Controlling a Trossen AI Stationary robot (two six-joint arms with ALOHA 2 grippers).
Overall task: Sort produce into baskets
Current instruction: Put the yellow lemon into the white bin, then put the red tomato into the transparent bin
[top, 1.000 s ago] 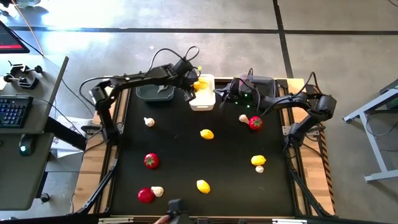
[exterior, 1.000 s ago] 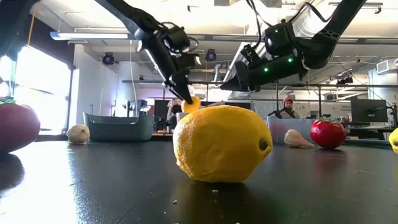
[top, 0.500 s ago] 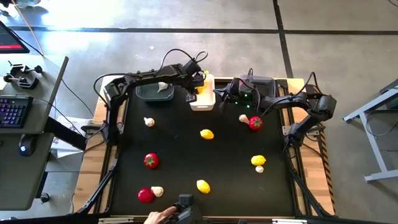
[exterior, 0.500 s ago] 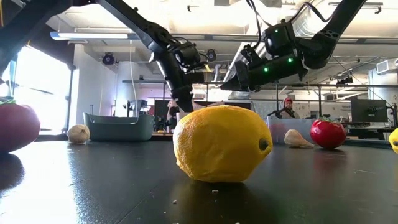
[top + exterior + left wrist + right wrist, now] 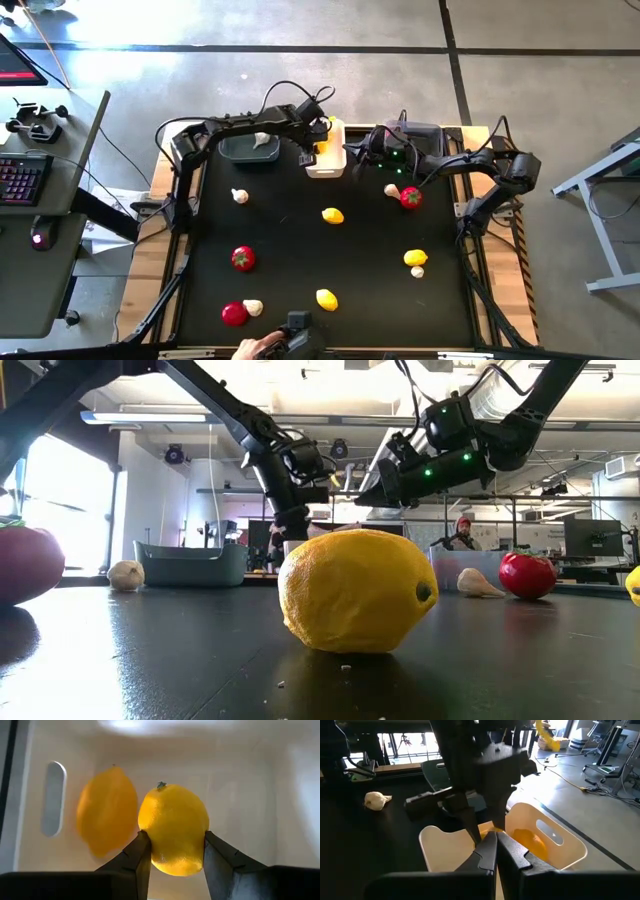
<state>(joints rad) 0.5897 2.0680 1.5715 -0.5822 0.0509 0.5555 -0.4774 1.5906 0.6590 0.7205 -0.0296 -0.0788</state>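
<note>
While a lemon [image 5: 173,827] is pinched between the two dark fingers [image 5: 135,862] of the left gripper [image 5: 313,138], the jaws are held partly apart, closed only as far as the fruit's width allows. Just beyond the held lemon, a second lemon [image 5: 106,810] is seen lying inside the white basket [image 5: 327,160], whose pale walls surround the jaws on all sides in the left wrist view. Beside that basket, on the side away from the other arm, a dark grey basket [image 5: 248,148] is seen with a whitish garlic piece [image 5: 262,140] in it.

The right gripper [image 5: 366,146] is held above the table just beside the white basket, its jaws pressed fully together with nothing between them. A second dark grey basket [image 5: 425,133] is partly covered by the right arm. Near these jaws, a beige garlic piece [image 5: 391,189] and a red tomato [image 5: 411,197] are found touching each other on the black table [image 5: 290,230].

Farther from both grippers, more produce is scattered: a garlic [image 5: 240,196], a lemon [image 5: 333,214], a tomato [image 5: 243,258], a lemon [image 5: 415,258] with a garlic [image 5: 418,271] just beside it, a lemon [image 5: 326,298], and a tomato [image 5: 234,313] touching a garlic [image 5: 253,307].
</note>
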